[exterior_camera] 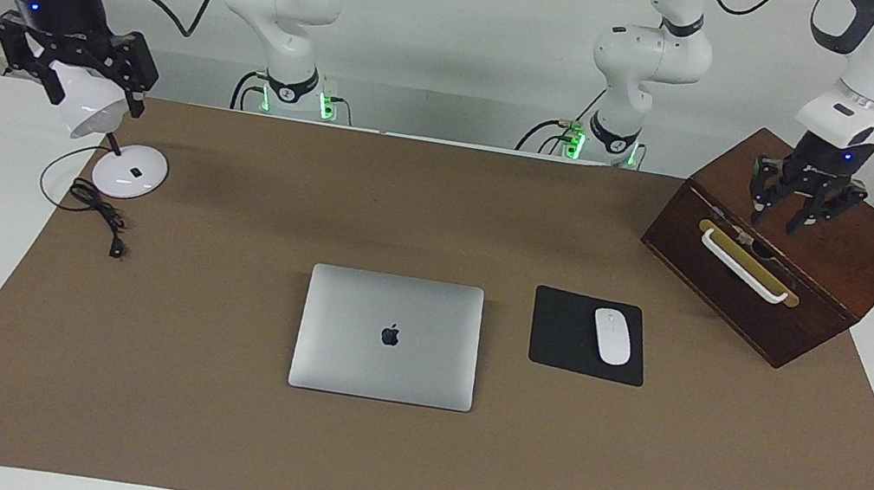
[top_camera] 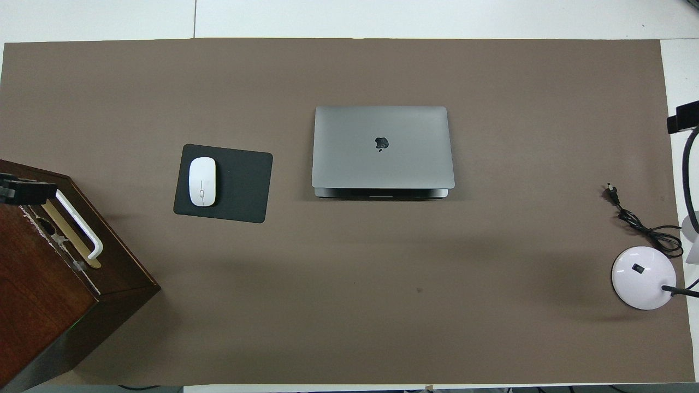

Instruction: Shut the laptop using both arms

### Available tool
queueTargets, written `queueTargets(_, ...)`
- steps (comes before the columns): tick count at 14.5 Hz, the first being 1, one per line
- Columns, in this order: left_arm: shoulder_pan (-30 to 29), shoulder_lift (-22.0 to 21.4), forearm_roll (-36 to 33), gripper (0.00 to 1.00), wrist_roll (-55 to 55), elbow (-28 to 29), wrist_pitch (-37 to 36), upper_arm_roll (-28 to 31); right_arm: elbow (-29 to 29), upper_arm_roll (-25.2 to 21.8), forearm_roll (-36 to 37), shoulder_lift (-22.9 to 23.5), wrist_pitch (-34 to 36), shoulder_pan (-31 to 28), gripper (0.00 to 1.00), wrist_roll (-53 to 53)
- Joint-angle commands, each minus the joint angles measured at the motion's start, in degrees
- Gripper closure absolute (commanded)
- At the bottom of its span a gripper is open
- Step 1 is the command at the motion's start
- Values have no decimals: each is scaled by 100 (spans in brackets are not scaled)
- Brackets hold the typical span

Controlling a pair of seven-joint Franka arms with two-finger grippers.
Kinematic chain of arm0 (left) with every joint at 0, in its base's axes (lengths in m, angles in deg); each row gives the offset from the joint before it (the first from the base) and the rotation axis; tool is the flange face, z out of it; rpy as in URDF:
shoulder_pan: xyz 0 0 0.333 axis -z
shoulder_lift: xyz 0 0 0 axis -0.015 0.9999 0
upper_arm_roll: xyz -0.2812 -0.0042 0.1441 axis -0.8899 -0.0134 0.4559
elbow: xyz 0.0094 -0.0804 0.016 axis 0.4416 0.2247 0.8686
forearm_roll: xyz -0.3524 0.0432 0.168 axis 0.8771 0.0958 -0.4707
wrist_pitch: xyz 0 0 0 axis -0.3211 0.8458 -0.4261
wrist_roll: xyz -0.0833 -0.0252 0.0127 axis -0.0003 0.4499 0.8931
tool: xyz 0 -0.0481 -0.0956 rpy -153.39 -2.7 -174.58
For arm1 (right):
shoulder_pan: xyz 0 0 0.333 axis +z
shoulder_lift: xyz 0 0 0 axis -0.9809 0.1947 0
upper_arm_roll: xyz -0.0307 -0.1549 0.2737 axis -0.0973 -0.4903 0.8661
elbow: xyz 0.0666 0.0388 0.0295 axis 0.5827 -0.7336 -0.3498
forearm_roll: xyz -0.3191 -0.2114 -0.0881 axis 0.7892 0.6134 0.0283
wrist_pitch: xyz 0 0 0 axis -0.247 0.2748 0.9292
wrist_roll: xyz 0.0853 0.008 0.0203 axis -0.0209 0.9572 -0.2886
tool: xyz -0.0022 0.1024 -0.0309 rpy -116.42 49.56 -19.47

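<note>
The silver-grey laptop (exterior_camera: 388,335) lies in the middle of the brown mat with its lid flat down and the apple logo facing up; it also shows in the overhead view (top_camera: 382,148). My left gripper (exterior_camera: 797,216) hangs over the wooden box (exterior_camera: 784,265) at the left arm's end of the table, far from the laptop. My right gripper (exterior_camera: 73,78) is raised over the white desk lamp (exterior_camera: 129,170) at the right arm's end, with its fingers spread on either side of the lamp head. Neither gripper touches the laptop.
A black mouse pad (exterior_camera: 576,337) with a white mouse (exterior_camera: 613,336) lies beside the laptop, toward the left arm's end. The lamp's black cord (exterior_camera: 100,214) lies on the mat by the lamp base. The brown mat (exterior_camera: 196,435) covers most of the table.
</note>
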Motion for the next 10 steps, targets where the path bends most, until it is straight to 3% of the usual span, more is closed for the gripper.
queueTargets(1, 255, 234, -90, 27, 535, -399, -337, -3, -86, -22, -37, -17, -6, -37, 0, -209)
queueTargets(8, 573, 462, -81, 27, 687, -433, -416, 260, -464, -31, -55, -228, -217, -55, 0, -209)
queueTargets(10, 512, 690, -81, 27, 696, -958, -669, 234, -464, -31, -55, -219, -208, -55, 0, -209)
